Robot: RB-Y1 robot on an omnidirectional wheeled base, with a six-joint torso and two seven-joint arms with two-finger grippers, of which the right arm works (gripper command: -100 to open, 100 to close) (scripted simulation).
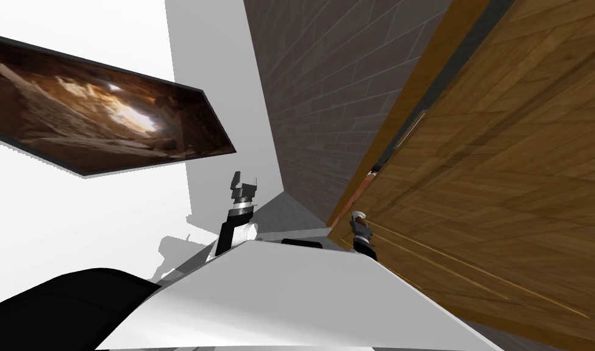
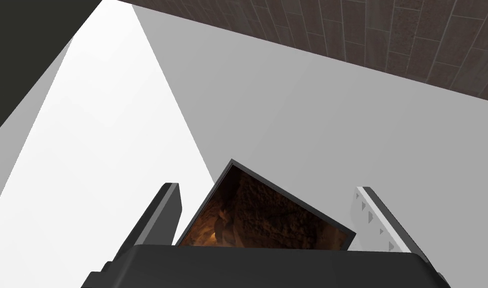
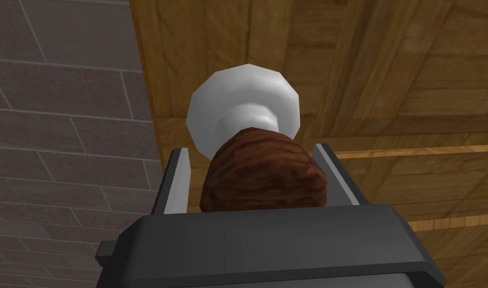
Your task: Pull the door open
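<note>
The wooden door (image 1: 503,183) runs along my right side, its leaf (image 3: 388,75) close in front of my right hand. A round brown knob (image 3: 263,175) sticks out from a white rosette (image 3: 243,95) near the door's edge. My right gripper (image 3: 252,150) is open around the knob, one finger on each side. In the head view that gripper (image 1: 360,222) sits at the door's edge beside the orange-brown frame (image 1: 412,103). My left gripper (image 1: 244,183) is raised away from the door with its fingers open (image 2: 266,187) and nothing between them.
A dark brick wall (image 1: 327,91) meets the door frame straight ahead. A white wall on my left carries a large framed picture (image 1: 101,116). A black area (image 1: 58,311) lies at the lower left.
</note>
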